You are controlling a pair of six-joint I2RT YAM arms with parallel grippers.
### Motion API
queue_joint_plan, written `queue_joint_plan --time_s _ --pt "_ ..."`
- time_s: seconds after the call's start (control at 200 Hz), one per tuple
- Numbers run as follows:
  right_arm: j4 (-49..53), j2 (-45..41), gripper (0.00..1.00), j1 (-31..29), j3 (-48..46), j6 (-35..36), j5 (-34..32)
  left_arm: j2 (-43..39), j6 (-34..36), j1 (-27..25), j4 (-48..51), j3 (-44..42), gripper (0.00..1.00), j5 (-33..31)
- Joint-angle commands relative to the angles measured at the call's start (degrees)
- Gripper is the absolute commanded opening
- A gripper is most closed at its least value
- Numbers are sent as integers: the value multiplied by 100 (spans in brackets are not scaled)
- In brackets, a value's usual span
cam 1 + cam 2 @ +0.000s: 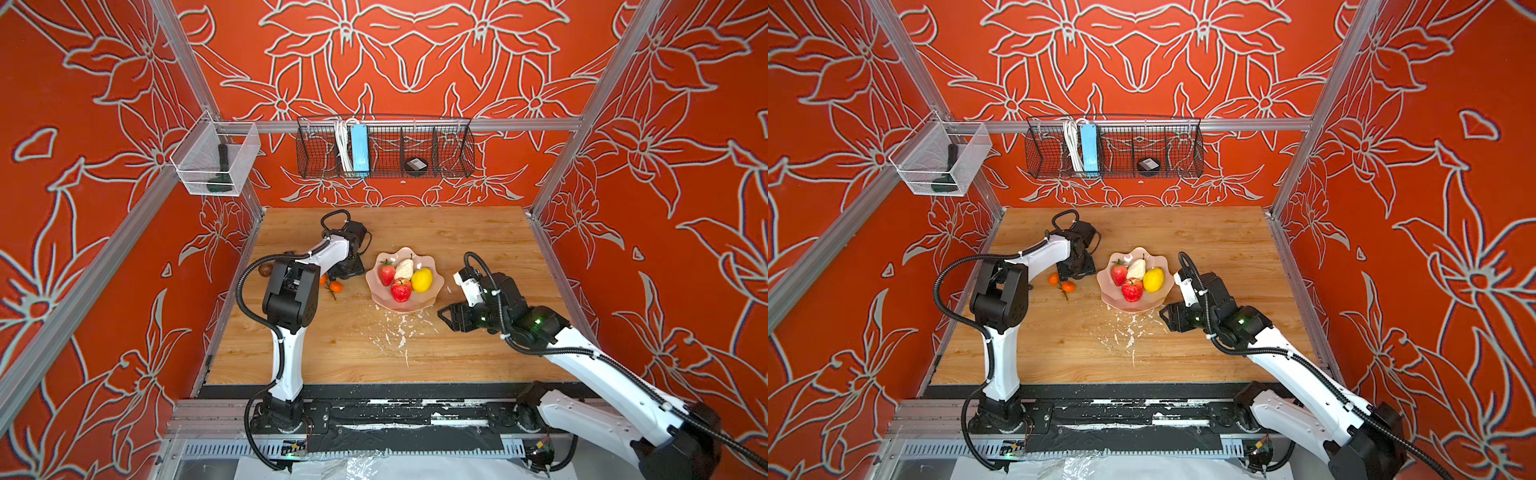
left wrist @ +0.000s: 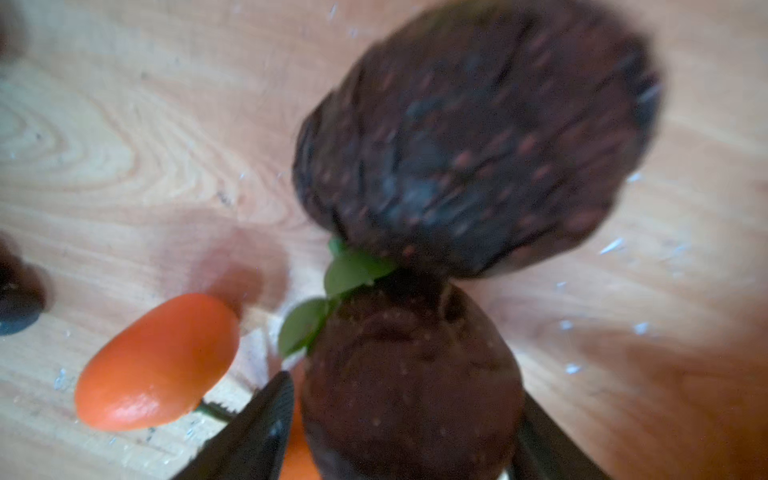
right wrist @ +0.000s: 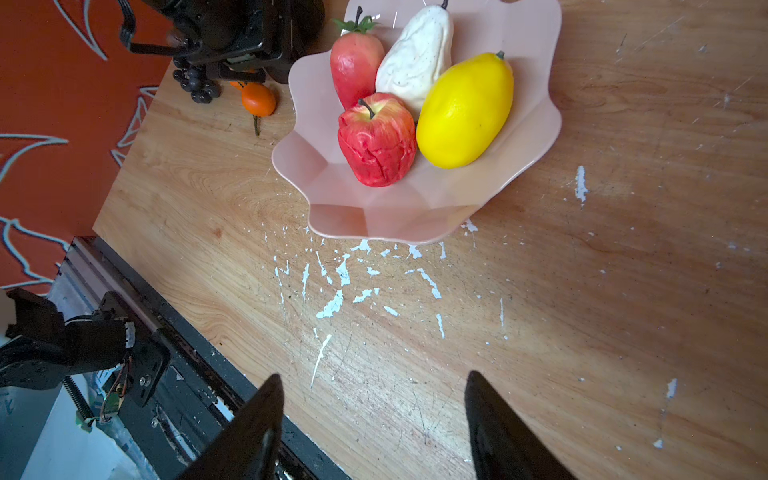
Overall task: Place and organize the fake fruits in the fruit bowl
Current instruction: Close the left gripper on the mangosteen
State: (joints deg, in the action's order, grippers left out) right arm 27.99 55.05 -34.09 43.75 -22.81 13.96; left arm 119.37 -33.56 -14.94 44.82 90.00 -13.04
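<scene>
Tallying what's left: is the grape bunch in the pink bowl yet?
No: in the right wrist view the grape bunch lies on the table, outside the fruit bowl.

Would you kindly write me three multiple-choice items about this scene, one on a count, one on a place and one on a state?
1. How many fruits lie in the pink bowl?
A. Two
B. Four
C. Six

2. Where do the small oranges lie?
A. On the table, left of the bowl
B. Inside the bowl
C. On the table, right of the bowl

3. How is the right gripper?
A. Shut on a fruit
B. Shut on the bowl's rim
C. Open, holding nothing

Answers:
1 B: a strawberry, a pear, a lemon and an apple lie in it.
2 A: they sit on the wood left of it in both top views.
3 C: its fingers stand apart over bare wood in the right wrist view.
</scene>
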Motion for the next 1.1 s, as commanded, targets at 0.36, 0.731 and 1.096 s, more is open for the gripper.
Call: queue_joint_plan --time_s 0.36,0.731,1.096 --pt "-87 68 70 7 -50 -119 77 -561 -148 236 -436 -393 80 123" --pt "-87 74 69 7 -26 -136 90 -150 -126 246 -421 -96 81 583" --pt "-87 111 69 6 -55 -119 99 9 -57 255 -382 69 72 331"
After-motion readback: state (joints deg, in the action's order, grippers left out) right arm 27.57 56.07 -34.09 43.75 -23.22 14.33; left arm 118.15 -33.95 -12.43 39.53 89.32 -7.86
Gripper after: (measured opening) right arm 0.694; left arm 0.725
